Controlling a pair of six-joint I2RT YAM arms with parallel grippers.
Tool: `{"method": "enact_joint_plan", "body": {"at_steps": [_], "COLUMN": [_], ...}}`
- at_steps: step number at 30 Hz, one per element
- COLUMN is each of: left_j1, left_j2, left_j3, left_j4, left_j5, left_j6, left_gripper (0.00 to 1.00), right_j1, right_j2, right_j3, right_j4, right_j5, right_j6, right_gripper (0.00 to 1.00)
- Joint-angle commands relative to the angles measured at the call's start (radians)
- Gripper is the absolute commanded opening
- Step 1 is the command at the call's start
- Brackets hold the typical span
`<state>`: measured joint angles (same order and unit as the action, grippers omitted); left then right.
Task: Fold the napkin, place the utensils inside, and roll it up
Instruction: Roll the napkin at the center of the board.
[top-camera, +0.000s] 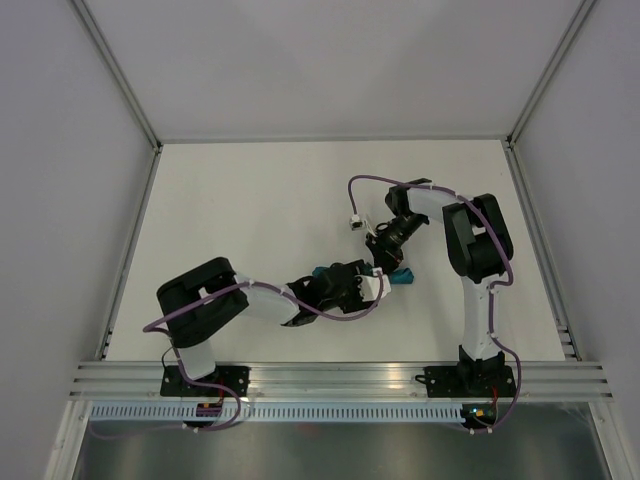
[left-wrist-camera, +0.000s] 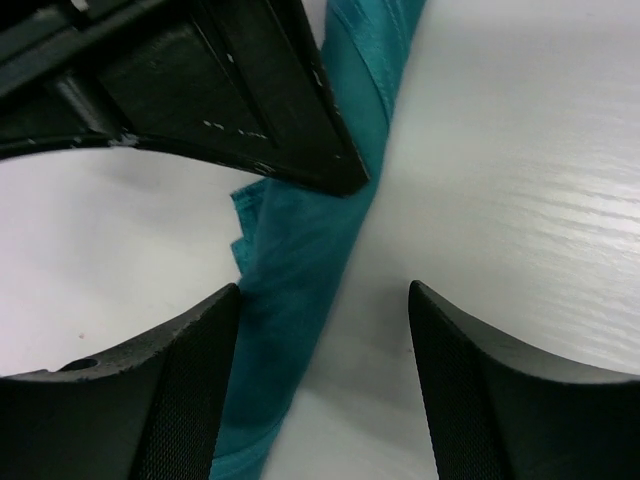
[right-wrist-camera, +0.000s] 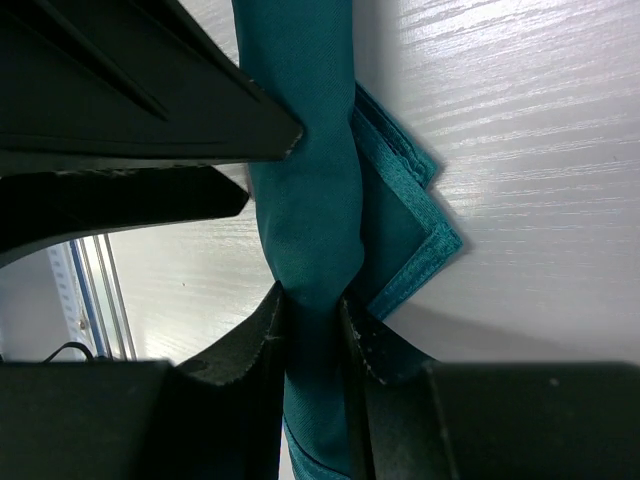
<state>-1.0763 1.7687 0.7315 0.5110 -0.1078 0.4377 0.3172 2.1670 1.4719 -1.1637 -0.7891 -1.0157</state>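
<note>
Top view, lower edge: both arm bases sit on the aluminium rail (top-camera: 340, 375). Above it, just right of centre on the white table (top-camera: 250, 200), the two wrists meet. The left gripper (top-camera: 368, 286) comes in from the lower left and the right gripper (top-camera: 386, 256) from the upper right, and they nearly touch. Of the napkin (top-camera: 401, 277) you see only two teal scraps here, one at each side of the left wrist. The jaws are too small to read in this view.

Left wrist view: its own fingers (left-wrist-camera: 170, 400) fill the bottom corners, spread wide. The napkin runs as a narrow rolled band from top centre to bottom left. It brushes the inner face of the lower-left finger, and bare table shows between it and the lower-right one. Jaws released, gripping nothing. The right gripper's black body fills the upper left and reaches the roll.

Right wrist view shows what the others hide. The fingertips (right-wrist-camera: 255, 350) at bottom centre are clenched on the roll, which narrows to a waist at the pinch. Right of the roll, a flat layered corner of cloth with stitched hems lies out on the table.
</note>
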Motion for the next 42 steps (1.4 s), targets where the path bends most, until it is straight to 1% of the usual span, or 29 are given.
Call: {"method": "enact_joint_plan", "body": {"at_steps": [1, 4, 7, 10, 11, 13, 14, 15, 16, 18, 19, 21, 22, 23, 25, 29, 31, 33, 34, 37, 40, 42], "left_j1": [-0.002, -0.002, -0.002, -0.002, -0.002, -0.002, -0.002, -0.002, -0.001, -0.001, 0.003, 0.006, 0.015, 0.018, 0.033, 0.065, 0.084, 0.102, 0.11, 0.137, 0.159, 0.174], "left_j2": [0.04, 0.083, 0.095, 0.113, 0.118, 0.121, 0.126, 0.126, 0.127, 0.139, 0.143, 0.156, 0.158, 0.167, 0.17, 0.173, 0.175, 0.178, 0.179, 0.193, 0.21, 0.221], "left_j3": [0.049, 0.078, 0.091, 0.114, 0.123, 0.132, 0.14, 0.143, 0.154, 0.167, 0.186, 0.203, 0.218, 0.226, 0.238, 0.25, 0.252, 0.255, 0.256, 0.272, 0.289, 0.305], "left_j4": [0.026, 0.004, -0.018, -0.078, -0.094, -0.147, -0.163, -0.176, -0.21, -0.25, -0.27, -0.324, -0.341, -0.368, -0.384, -0.407, -0.414, -0.42, -0.424, -0.448, -0.474, -0.491], "left_j5": [-0.064, -0.113, -0.105, -0.087, -0.082, -0.05, -0.041, -0.029, -0.003, 0.016, 0.039, 0.084, 0.103, 0.103, 0.166, 0.241, 0.282, 0.324, 0.342, 0.396, 0.447, 0.483], "left_j6": [0.121, 0.163, 0.184, 0.199, 0.203, 0.203, 0.193, 0.187, 0.181, 0.159, 0.15, 0.119, 0.107, 0.079, 0.053, -0.028, -0.045, -0.074, -0.092, -0.128, -0.155, -0.168], "left_gripper": [0.73, 0.74, 0.74, 0.69, 0.64, 0.58, 0.5, 0.46, 0.39, 0.3, 0.24, 0.2, 0.18, 0.17, 0.17, 0.17, 0.17, 0.18, 0.18, 0.18, 0.19, 0.19], "right_j1": [0.003, 0.002, 0.0, -0.001, -0.006, -0.007, -0.01, -0.01, -0.012, -0.012, -0.013, -0.012, -0.015, -0.017, -0.027, -0.053, -0.075, -0.102, -0.115, -0.173, -0.239, -0.257], "right_j2": [0.083, 0.088, 0.096, 0.105, 0.108, 0.116, 0.116, 0.116, 0.114, 0.108, 0.103, 0.084, 0.073, 0.059, 0.01, -0.091, -0.122, -0.167, -0.18, -0.223, -0.271, -0.317], "right_j3": [-0.022, -0.019, -0.007, 0.004, 0.008, 0.018, 0.019, 0.019, 0.019, 0.019, 0.019, 0.016, 0.013, 0.01, 0.001, -0.013, -0.027, -0.053, -0.062, -0.104, -0.145, -0.183], "right_j4": [0.102, 0.099, 0.085, 0.073, 0.062, 0.053, 0.052, 0.052, 0.053, 0.056, 0.059, 0.065, 0.068, 0.082, 0.093, 0.139, 0.201, 0.272, 0.35, 0.477, 0.536, 0.545], "right_j5": [0.151, 0.151, 0.148, 0.142, 0.14, 0.137, 0.134, 0.131, 0.129, 0.119, 0.114, 0.1, 0.094, 0.087, 0.062, 0.036, 0.024, 0.027, 0.027, 0.013, -0.038, -0.053], "right_j6": [-0.047, -0.047, -0.052, -0.053, -0.054, -0.057, -0.057, -0.055, -0.055, -0.05, -0.046, -0.038, -0.034, -0.024, -0.012, 0.035, 0.098, 0.176, 0.26, 0.372, 0.397, 0.37], "right_gripper": [0.02, 0.01, 0.01, 0.01, 0.01, 0.01, 0.01, 0.01, 0.02, 0.1, 0.18, 0.29, 0.36, 0.39, 0.46, 0.55, 0.59, 0.61, 0.62, 0.62, 0.62, 0.62]}}
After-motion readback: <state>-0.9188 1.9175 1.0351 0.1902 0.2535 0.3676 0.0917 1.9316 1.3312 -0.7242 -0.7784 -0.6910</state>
